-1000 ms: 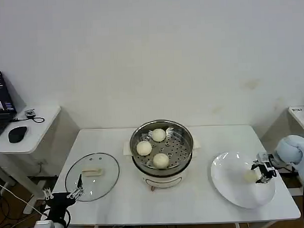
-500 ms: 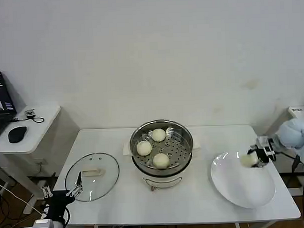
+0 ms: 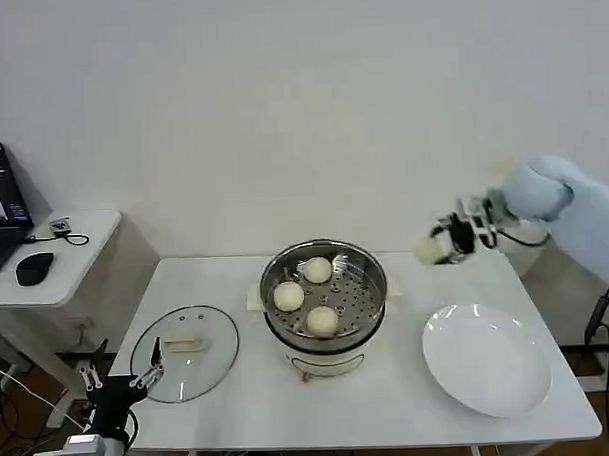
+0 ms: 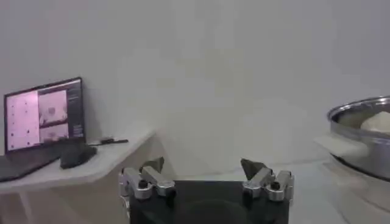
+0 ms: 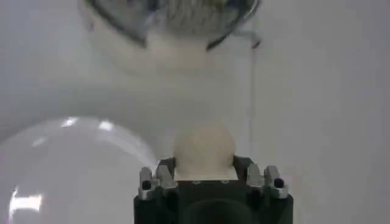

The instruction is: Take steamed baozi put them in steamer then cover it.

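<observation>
The shiny steel steamer [image 3: 371,271] stands on its white base at the table's middle, with three cream-white baozi [image 3: 322,320] on its perforated floor. My right gripper [image 3: 437,246] hangs in the air to the right of the steamer, above the table's back edge, shut on a fourth baozi [image 3: 430,250]; that bun [image 5: 203,150] sits between the jaws in the right wrist view. The glass cover [image 3: 185,352] with its white handle lies flat at the front left. My left gripper [image 3: 120,379] is parked low off the table's front left corner, open [image 4: 203,167].
A bare white plate [image 3: 487,358] lies at the right of the table. A side desk with a laptop [image 3: 2,209] and mouse [image 3: 34,267] stands to the left. The steamer's rim [image 4: 359,112] shows in the left wrist view.
My right gripper lifted the baozi off the white plate and carried it up and left toward the steamer. The left arm barely shifted.
</observation>
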You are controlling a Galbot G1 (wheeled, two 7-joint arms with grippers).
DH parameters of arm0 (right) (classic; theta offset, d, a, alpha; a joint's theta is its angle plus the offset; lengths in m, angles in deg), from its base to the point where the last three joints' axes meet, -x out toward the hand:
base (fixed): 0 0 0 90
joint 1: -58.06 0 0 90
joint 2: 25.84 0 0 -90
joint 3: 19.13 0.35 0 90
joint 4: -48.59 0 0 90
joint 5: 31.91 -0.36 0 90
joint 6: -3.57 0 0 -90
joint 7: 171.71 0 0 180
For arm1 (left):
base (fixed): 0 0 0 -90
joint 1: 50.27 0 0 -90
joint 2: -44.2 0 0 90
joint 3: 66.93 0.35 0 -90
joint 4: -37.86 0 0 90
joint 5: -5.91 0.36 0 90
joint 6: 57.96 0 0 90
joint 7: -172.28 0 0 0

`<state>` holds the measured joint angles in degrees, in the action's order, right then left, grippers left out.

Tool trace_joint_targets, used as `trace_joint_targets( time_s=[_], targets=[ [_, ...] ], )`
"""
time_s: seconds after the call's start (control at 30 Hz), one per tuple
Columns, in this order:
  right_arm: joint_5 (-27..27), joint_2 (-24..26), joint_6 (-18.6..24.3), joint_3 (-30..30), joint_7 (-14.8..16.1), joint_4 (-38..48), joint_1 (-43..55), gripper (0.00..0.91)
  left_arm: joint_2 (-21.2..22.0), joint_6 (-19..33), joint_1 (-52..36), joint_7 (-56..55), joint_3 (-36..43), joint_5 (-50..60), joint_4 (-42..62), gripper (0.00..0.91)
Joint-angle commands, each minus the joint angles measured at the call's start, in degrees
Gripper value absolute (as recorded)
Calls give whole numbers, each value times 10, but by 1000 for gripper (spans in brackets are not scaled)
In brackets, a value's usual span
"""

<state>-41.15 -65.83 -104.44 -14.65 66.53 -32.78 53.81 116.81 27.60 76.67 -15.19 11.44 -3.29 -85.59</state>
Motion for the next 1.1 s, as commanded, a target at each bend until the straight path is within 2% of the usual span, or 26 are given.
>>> trace_joint_targets(
  time_s=[0.03,0.1,0.3,0.53,1.1],
  targets=[
    [-121,-124,-83,-102,-54,-6,105,655,1,1,0,0,-2,1,1,907],
    [-139,-140,-112,-107,-69,-7,92,665,1,1,0,0,-4,1,1,907],
    [-160,-161,-140,-119,-89,2,45,655,0,1,1,0,-8,-1,2,907],
    [-158,-159,-167,-112,-101,6,-7,655,4,1,-5,0,-5,0,11,907],
    [-105,-148,-165,-102,-94,19,-54,655,8,1,-6,0,-3,0,16,907]
  ],
)
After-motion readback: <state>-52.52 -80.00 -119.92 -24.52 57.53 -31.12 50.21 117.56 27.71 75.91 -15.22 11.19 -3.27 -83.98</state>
